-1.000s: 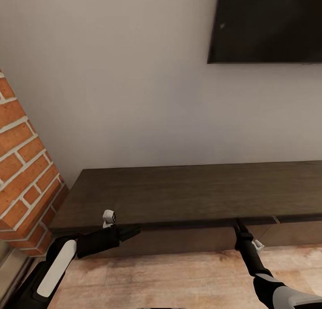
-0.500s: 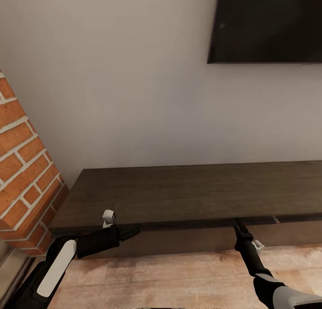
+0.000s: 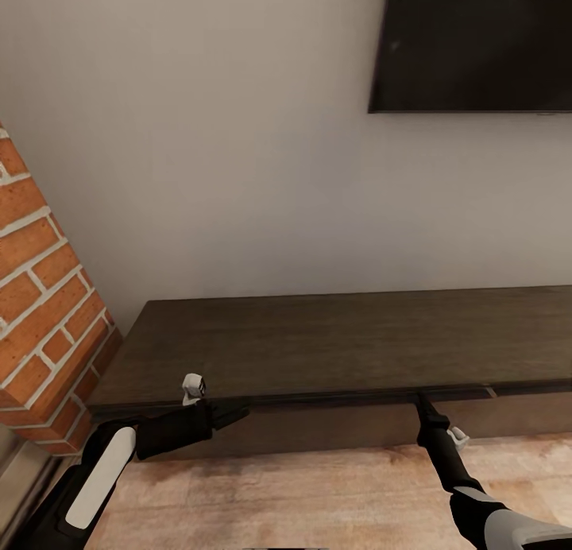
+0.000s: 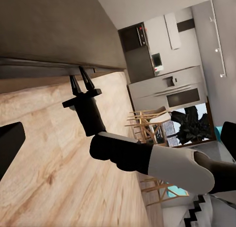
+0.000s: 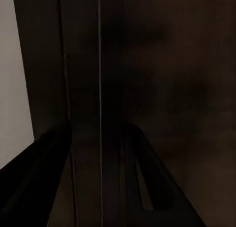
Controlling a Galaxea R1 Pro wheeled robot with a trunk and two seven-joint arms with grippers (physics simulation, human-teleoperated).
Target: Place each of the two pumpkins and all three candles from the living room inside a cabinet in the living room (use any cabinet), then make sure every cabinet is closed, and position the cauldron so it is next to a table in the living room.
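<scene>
Cabinet (image 3: 334,343): long dark-brown unit against the white wall, below the television (image 3: 477,41), brick column (image 3: 44,311) at its left end.
Right gripper (image 3: 421,400): fingers spread apart, tips at the cabinet's top front edge, seemingly touching it.
Left gripper (image 3: 238,411): just under the front edge; its fingers are spread apart.

The long dark-brown wooden cabinet (image 4: 54,30) fills the upper left of the frame above pale wood-plank floor (image 4: 54,158). At centre, the black right gripper (image 4: 81,81) meets the cabinet's front edge, fingers spread. A kitchen with wooden chairs (image 4: 147,126) lies at right.
</scene>
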